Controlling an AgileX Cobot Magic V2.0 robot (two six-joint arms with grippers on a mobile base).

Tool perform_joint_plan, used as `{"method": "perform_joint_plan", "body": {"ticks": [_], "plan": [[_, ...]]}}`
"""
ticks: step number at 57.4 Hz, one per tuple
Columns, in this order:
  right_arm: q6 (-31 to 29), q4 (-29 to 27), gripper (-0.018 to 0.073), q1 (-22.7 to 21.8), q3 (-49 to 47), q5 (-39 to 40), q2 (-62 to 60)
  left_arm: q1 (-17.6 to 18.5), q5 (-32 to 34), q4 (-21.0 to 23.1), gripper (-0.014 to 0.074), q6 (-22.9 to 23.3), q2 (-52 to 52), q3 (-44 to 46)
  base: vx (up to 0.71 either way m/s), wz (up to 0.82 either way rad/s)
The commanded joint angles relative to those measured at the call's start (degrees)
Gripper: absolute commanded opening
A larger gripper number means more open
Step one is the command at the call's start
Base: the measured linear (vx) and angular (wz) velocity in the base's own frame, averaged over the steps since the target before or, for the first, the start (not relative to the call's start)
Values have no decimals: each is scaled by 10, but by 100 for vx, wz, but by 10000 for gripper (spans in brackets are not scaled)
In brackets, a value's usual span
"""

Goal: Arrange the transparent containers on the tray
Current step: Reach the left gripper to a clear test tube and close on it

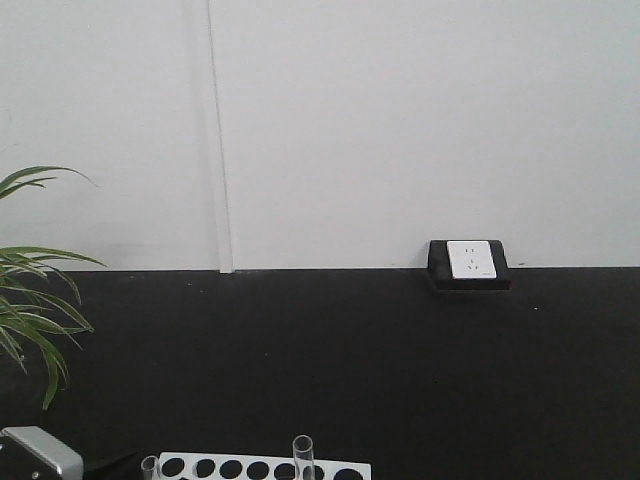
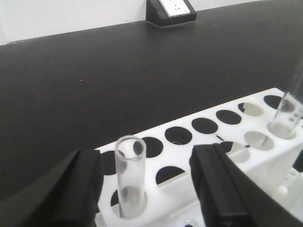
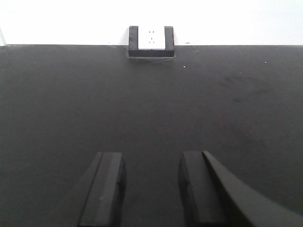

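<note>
The left gripper (image 2: pixel 147 163) is spread wide around a clear test tube (image 2: pixel 130 177), which stands upright in the white rack's (image 2: pixel 246 124) end hole, untouched. I'd judge it light, slick and brittle, so pinch it gently above the rack. The right gripper (image 3: pixel 151 189) gapes empty.

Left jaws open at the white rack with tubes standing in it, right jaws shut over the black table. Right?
Wrong on the right gripper: the right wrist view shows its jaws open, black table visible between them. The left gripper is open at the white rack, tubes standing in it.
</note>
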State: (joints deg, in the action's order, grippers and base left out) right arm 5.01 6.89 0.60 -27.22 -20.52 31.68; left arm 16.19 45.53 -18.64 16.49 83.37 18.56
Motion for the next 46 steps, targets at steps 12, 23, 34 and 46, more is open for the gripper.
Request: {"method": "perform_joint_plan", "body": {"ticks": [12, 23, 34, 46], "plan": [[-2, 9, 367, 0, -19, 48, 5, 3, 100, 14, 520, 2, 39, 24, 0, 0], [-2, 9, 367, 0, -19, 39, 5, 3, 125, 29, 476, 2, 60, 24, 0, 0], [-2, 9, 367, 0, -19, 34, 5, 3, 133, 33, 388, 2, 61, 24, 0, 0], [-2, 9, 367, 0, -19, 34, 5, 3, 140, 33, 301, 2, 61, 24, 0, 0]]}}
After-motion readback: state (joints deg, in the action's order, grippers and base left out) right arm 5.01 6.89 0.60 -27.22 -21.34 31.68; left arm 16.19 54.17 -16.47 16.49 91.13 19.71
